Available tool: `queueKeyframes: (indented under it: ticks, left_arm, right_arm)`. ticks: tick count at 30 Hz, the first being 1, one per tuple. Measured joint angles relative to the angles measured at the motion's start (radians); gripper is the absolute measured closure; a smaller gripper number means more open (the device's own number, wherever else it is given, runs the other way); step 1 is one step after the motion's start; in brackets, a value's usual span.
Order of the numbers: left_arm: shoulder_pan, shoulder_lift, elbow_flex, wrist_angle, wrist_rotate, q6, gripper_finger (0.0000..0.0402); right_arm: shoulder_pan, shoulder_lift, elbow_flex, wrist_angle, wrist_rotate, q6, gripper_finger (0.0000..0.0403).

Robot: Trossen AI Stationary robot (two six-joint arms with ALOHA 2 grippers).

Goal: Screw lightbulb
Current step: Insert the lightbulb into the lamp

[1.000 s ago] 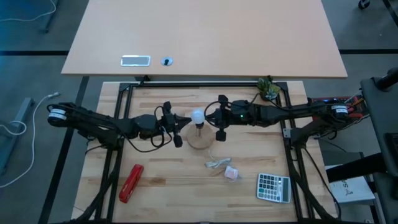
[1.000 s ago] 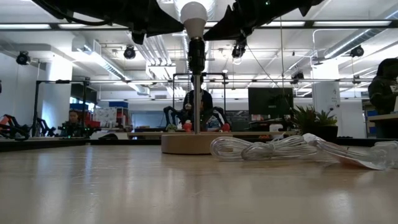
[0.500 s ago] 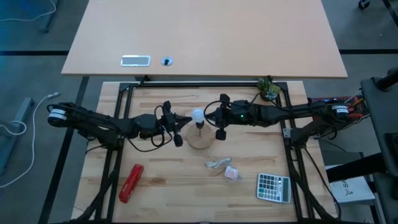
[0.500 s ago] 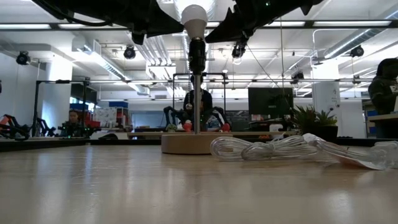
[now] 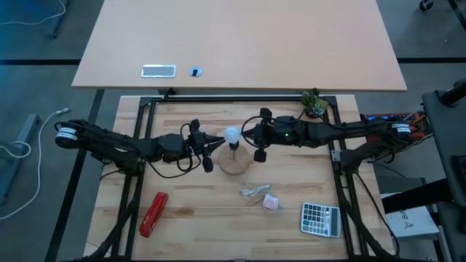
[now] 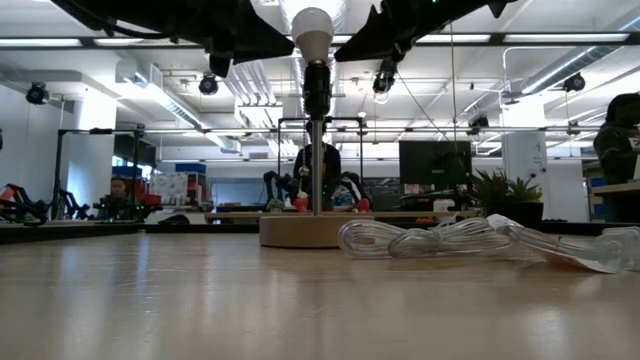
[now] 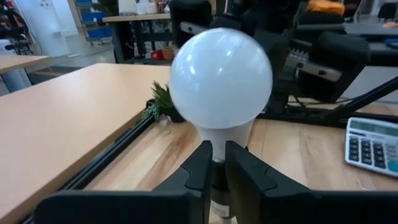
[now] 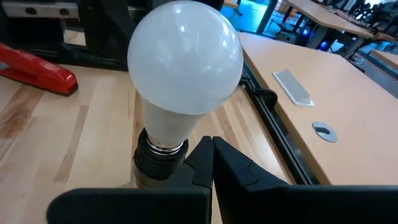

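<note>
The lightbulb (image 5: 231, 135) is white and round. It stands upright in a dark socket (image 8: 158, 163) on top of a thin post (image 6: 316, 160), which rises from a round wooden disc (image 5: 234, 164). My left gripper (image 7: 218, 155) comes level from the table's left. Its fingers stand a narrow gap apart, just in front of the bulb's neck (image 7: 222, 134). My right gripper (image 8: 212, 146) comes from the right, slanting slightly down. It is shut, with its tips beside the socket. My left gripper's fingertips (image 7: 205, 152) lie close under the bulb's neck, and I cannot tell whether they touch it. My right gripper's shut tips (image 8: 202, 152) stand next to the socket, and I cannot tell whether they touch it either.
A coiled clear cable (image 5: 255, 191) and a pinkish packet (image 5: 271, 202) lie near the disc. A calculator (image 5: 320, 218) is at the near right and a red stapler (image 5: 153, 213) at the near left. A small plant (image 5: 314, 104) sits at the far right corner.
</note>
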Motion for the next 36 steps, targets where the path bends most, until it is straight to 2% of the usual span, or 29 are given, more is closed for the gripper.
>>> queueKeyframes:
  ticks: [7, 21, 36]
  left_arm:
    - [0.0, 0.012, 0.0, 0.049, 0.028, 0.001, 0.0352]
    - [0.014, 0.056, 0.0, 0.116, 0.026, 0.011, 0.0363]
    - [0.021, 0.074, 0.0, 0.12, 0.022, -0.004, 0.0364]
  right_arm:
    - [0.0, 0.0, 0.0, 0.016, -0.003, -0.005, 0.0403]
    - [0.0, 0.0, 0.0, 0.028, -0.03, 0.004, 0.0403]
    - [0.013, 0.002, 0.0, 0.016, -0.031, 0.009, 0.0403]
